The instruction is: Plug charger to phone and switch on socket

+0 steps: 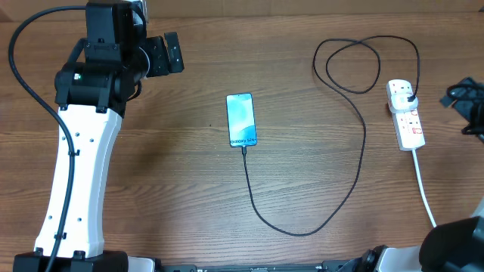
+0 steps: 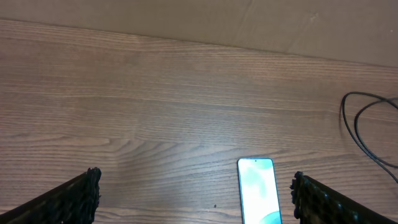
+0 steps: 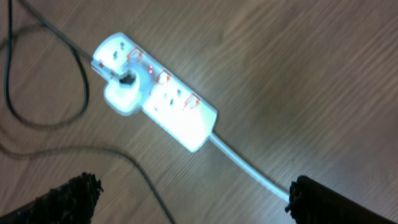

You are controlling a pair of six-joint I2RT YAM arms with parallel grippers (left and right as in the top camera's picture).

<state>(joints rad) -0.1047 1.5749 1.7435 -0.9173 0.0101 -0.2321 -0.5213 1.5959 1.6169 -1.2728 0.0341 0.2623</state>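
The phone (image 1: 241, 119) lies flat mid-table with its light blue screen up. It also shows in the left wrist view (image 2: 257, 190). The thin black charger cable (image 1: 355, 162) runs from the phone's near end, loops round to the right and ends at a plug (image 1: 408, 96) seated in the white socket strip (image 1: 406, 121). In the right wrist view the socket (image 3: 168, 106) shows red marks and the plug (image 3: 124, 93) in it. My left gripper (image 2: 196, 199) is open and empty, above the table left of the phone. My right gripper (image 3: 193, 199) is open and empty above the socket's cord.
The socket's thick white cord (image 1: 423, 189) runs to the near table edge and also crosses the right wrist view (image 3: 249, 165). Loops of the black cable (image 1: 352, 60) lie at the back right. The left arm (image 1: 83, 151) stands along the table's left side.
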